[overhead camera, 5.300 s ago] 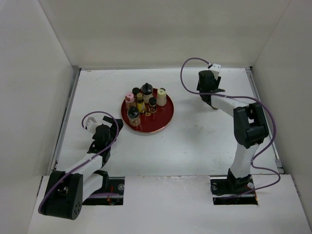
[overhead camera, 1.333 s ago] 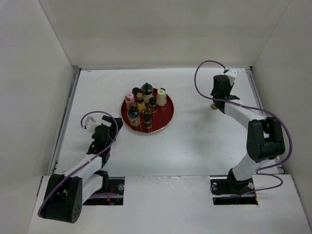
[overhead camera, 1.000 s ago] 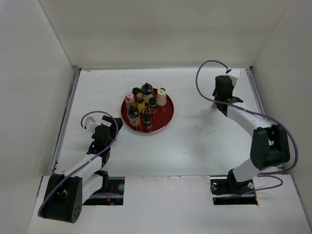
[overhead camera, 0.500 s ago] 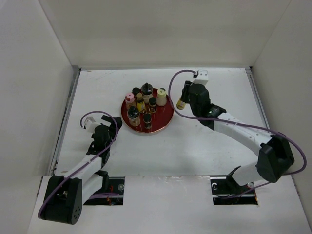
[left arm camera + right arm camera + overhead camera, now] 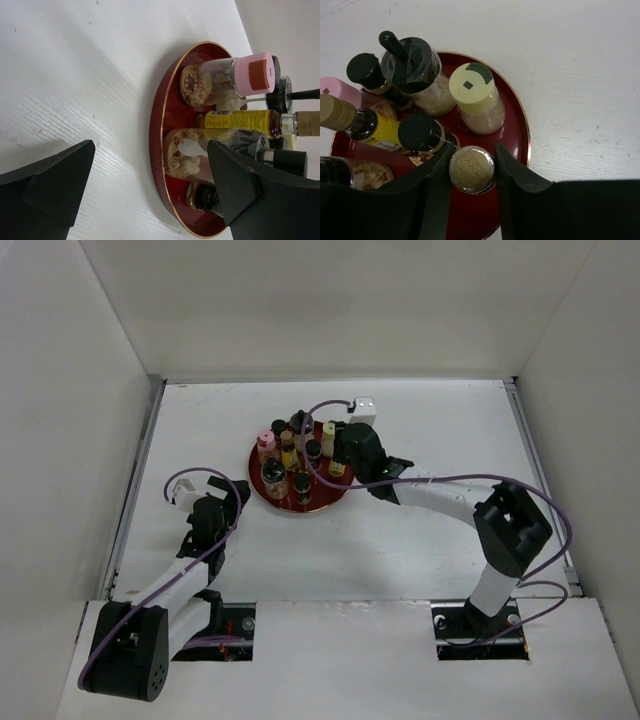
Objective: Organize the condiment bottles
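Several condiment bottles stand on the round red tray (image 5: 325,497). In the right wrist view there are a black knobbed jar (image 5: 410,57), a cream-capped jar (image 5: 472,82), a black-capped bottle (image 5: 420,131), a pink cap (image 5: 335,90) and a cork-topped yellow bottle (image 5: 365,127). My right gripper (image 5: 472,165) is shut on a gold-capped bottle (image 5: 472,169) over the tray's right part (image 5: 522,127); it shows from above too (image 5: 337,466). My left gripper (image 5: 150,195) is open and empty, just left of the tray (image 5: 157,115), facing the pink-capped jar (image 5: 225,77).
White walls close in the table on three sides. A metal strip (image 5: 140,470) runs along the left edge. The right arm's purple cable (image 5: 440,480) loops over the right part of the tray.
My right gripper took a gold-capped bottle at the right of the table and carried it left to the tray. The left arm has hardly moved.
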{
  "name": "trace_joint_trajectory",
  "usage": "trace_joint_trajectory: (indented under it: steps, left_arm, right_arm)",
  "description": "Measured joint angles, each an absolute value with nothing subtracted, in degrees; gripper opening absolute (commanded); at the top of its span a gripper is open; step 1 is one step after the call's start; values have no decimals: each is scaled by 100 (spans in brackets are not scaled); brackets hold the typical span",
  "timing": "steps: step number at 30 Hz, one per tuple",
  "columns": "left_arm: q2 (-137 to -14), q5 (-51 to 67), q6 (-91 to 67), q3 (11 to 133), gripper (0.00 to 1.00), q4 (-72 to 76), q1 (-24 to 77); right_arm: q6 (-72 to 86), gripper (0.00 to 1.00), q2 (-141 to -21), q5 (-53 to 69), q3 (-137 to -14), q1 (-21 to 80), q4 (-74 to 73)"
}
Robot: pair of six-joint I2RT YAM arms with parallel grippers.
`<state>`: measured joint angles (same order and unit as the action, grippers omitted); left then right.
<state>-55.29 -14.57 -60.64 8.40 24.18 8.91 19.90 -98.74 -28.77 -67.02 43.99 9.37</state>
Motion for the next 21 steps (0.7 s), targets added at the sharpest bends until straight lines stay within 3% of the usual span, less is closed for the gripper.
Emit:
trace_joint_trajectory:
  steps: [7, 12, 21]
  left_arm:
    - [-5577, -1455, -6064, 840, 100, 2416, 891]
    - [-5605, -1446, -6064, 840, 100, 2418, 891]
    - [-5610, -1435, -6064, 840, 100, 2418, 864]
  right_arm:
    - [1898, 30, -10232, -2982, -6716, 4488, 1304]
    - [1796, 53, -10287, -3138, -6722, 4657, 1466]
    - [1730, 80, -10254, -3253, -6722, 4925, 1712]
